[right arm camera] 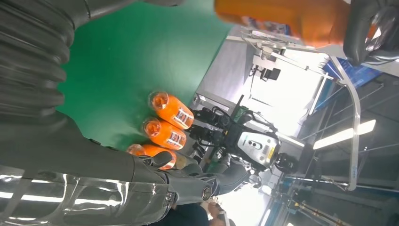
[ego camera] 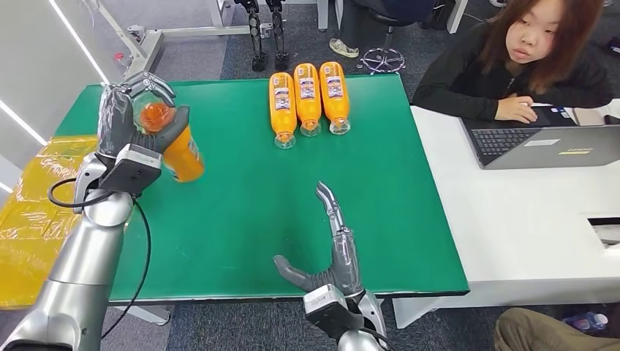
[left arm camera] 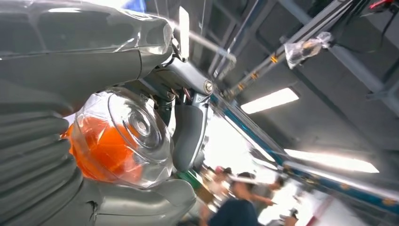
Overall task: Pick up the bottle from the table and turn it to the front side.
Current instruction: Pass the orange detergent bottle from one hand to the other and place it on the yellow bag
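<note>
My left hand point(ego camera: 139, 121) holds an orange bottle point(ego camera: 174, 145) lifted above the left part of the green table point(ego camera: 241, 205), its clear cap turned up toward me. The left wrist view shows that clear cap point(left arm camera: 124, 136) wrapped by the fingers point(left arm camera: 190, 129). Three more orange bottles point(ego camera: 308, 100) lie side by side at the table's far edge, also seen in the right wrist view as a row of bottles point(right arm camera: 164, 127). My right hand point(ego camera: 333, 252) hovers open over the table's near edge, fingers stretched forward, thumb out to the left.
A person point(ego camera: 523, 55) sits at the white desk point(ego camera: 526, 219) on the right with a laptop point(ego camera: 545, 146). A yellow plastic-wrapped surface point(ego camera: 33, 212) adjoins the table's left side. Another robot's legs point(ego camera: 267, 33) stand beyond the far edge.
</note>
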Tool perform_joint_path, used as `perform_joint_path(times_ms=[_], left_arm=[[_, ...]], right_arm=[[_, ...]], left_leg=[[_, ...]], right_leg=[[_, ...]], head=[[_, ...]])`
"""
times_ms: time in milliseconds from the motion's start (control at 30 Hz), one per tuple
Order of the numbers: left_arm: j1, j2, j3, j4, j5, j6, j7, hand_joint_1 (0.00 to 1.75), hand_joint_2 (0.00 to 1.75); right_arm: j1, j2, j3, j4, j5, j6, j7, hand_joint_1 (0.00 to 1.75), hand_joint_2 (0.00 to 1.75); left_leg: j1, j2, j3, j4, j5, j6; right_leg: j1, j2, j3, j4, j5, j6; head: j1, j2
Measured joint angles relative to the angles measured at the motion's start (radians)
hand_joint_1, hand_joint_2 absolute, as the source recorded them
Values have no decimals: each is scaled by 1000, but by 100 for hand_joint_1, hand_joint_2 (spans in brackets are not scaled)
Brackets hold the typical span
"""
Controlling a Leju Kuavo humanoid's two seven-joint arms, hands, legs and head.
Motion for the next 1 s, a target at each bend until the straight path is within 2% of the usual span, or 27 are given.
perform_joint_path(times_ms=[233, 333, 433, 533, 700, 1000], left_arm=[[-41, 52, -44, 108, -296, 151, 82, 175, 175], [-55, 61, -87, 187, -398, 175, 118, 175, 175], [-59, 65, -115, 234, -417, 177, 127, 175, 175], [-68, 67, -139, 270, -462, 158, 158, 175, 175], [-85, 73, -237, 402, -677, 76, 288, 175, 175], [-84, 71, -344, 581, -780, -9, 373, 175, 175]], right_arm=[[12, -8, -13, -1, -8, 0, 0, 0, 175], [14, -8, -17, -1, -13, 0, 0, 0, 175], [15, -8, -21, -1, -13, 0, 0, 0, 175], [14, -8, -23, -1, -25, 0, 0, 0, 175], [-5, -8, -24, 7, -65, 0, 0, 0, 175], [-14, -8, -25, 19, -90, 0, 0, 0, 175]], left_leg=[[0, 0, 0, 0, 0, 0], [0, 0, 0, 0, 0, 0], [0, 0, 0, 0, 0, 0], [0, 0, 0, 0, 0, 0], [0, 1, 0, 0, 0, 0], [0, 1, 0, 0, 0, 0]], right_leg=[[0, 0, 0, 0, 0, 0], [0, 0, 0, 0, 0, 0], [0, 1, 0, 0, 0, 0], [0, 0, 0, 0, 0, 0], [0, 1, 0, 0, 0, 0], [0, 1, -1, 0, 0, 0]], head=[[0, 0], [0, 0], [0, 0], [0, 0], [0, 0], [0, 0]])
